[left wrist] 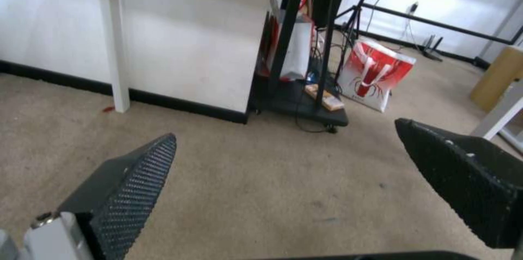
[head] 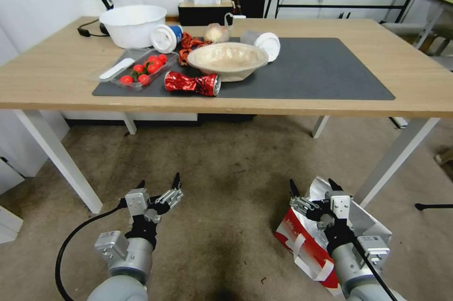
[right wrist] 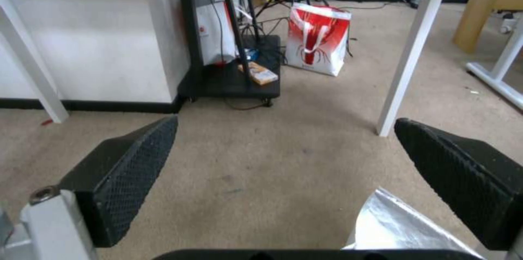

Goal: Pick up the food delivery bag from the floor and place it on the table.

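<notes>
Down low by the worn brownish-grey floor (head: 222, 206), the boxy white-and-red paper delivery bag with silver foil lining (head: 309, 244) sits at the robot's right, just in front of the table's white leg. The right gripper (head: 315, 187) hovers right over the bag's open foil mouth, fingers spread wide, gripping nothing. The left gripper (head: 158, 183) hangs above bare floor, fingers apart too. Above, the wide light-wood table with its dark grey mat (head: 339, 79) carries bowls, tomatoes and a crushed red can (head: 192, 83).

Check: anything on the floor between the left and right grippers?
No. In the head view, only bare stained floor lies between the left gripper and right gripper; the food delivery bag sits under the right gripper.
</notes>
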You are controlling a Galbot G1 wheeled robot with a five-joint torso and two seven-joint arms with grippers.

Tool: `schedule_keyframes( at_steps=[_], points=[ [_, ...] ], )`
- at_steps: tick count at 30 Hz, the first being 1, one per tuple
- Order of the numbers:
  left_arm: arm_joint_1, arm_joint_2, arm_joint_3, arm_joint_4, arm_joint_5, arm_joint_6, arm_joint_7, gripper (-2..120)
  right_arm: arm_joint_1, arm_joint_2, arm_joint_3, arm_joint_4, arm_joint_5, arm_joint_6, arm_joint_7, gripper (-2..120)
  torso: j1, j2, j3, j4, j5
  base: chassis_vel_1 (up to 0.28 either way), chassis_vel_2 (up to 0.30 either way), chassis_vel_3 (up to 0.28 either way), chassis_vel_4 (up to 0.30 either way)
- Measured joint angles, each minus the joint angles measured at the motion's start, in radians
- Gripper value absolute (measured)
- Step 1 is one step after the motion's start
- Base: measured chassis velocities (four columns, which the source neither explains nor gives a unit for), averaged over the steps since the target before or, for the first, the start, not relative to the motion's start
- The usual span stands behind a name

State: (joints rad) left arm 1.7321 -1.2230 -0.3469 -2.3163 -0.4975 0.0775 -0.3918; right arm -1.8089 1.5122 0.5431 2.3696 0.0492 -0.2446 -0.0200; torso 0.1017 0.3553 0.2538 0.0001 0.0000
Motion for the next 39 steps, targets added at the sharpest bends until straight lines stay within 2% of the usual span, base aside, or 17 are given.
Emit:
schedule_keyframes(
  at_steps=[13,39],
  points=[
    [0.000,0.000,0.000,0.001,0.000,0.000,0.000,100,0.002,0.000,0.000,-0.002,0.000,0.000,-0.001,100,-0.015,-0.045,-0.030,0.0000,-0.0001,0.000,0.000,0.000,0.000],
    [0.013,-0.006,0.001,-0.010,0.008,-0.007,-0.003,100,-0.005,0.000,-0.004,0.001,-0.003,0.003,-0.004,100,-0.044,-0.152,-0.108,0.0000,0.0000,0.000,0.000,0.000,0.000]
  ],
)
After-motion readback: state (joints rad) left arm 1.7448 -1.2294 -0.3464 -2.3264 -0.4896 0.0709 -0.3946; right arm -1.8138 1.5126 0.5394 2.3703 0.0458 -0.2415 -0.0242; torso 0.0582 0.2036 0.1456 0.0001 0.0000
